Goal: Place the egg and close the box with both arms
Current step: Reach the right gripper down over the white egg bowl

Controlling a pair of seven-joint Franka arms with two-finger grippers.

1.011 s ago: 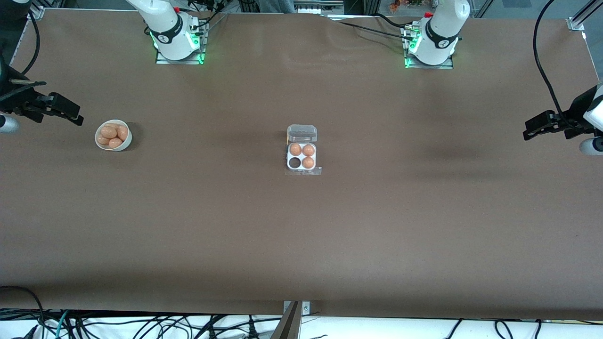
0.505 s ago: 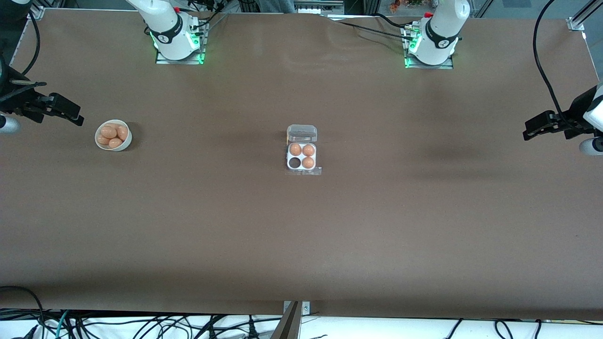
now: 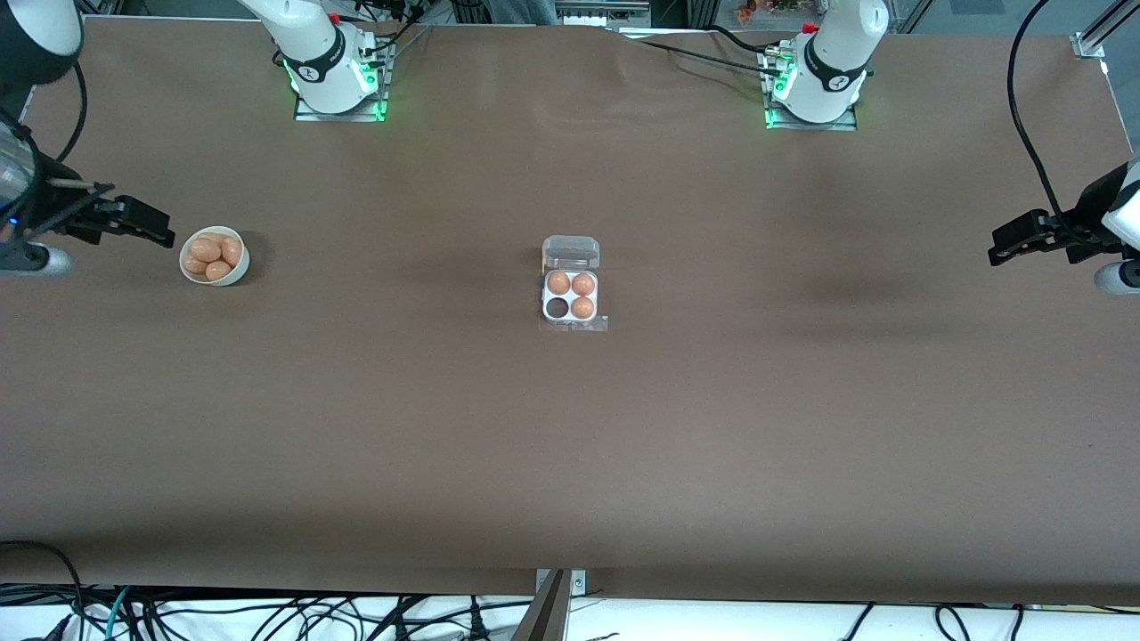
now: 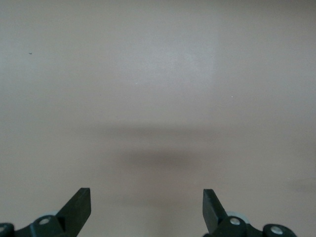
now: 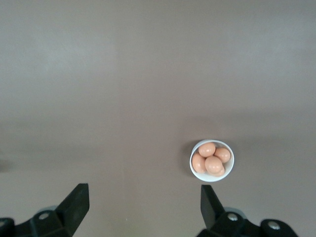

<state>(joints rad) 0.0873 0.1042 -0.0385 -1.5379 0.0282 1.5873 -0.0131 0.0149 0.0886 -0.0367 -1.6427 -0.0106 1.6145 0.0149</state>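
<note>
Overall: a brown table (image 3: 570,445) is seen from a high front camera, with two white arm bases lit green along its upper edge.
Writing: no brand, label or readable text can be made out on any item (a small dark mark is seen on each arm base, too small to read).
Right gripper (image 3: 147,225): it is held in the air at the right arm's end of the table, just beside the bowl. In the right wrist view (image 5: 143,207) its two black fingers (image 5: 74,202) are spread wide, with nothing held between them and nothing touched.
Left gripper (image 3: 1011,245): it is held over the left arm's end of the table, well apart from the box. In the left wrist view (image 4: 146,210) its fingers (image 4: 79,205) are also spread wide and empty, over bare table.
Box (image 3: 571,298): it is set near the middle of the table, between the two grippers. The clear lid (image 3: 571,253) is hinged open on the side toward the arm bases.
Box contents: three brown eggs (image 3: 582,308) are seated in the whitish tray; one cell (image 3: 557,308), nearer the front camera and toward the right arm's end, is dark and unfilled.
Bowl (image 3: 239,268): a round white bowl with brown eggs (image 3: 207,249) piled in it is seen toward the right arm's end, also visible in the right wrist view (image 5: 195,170).
</note>
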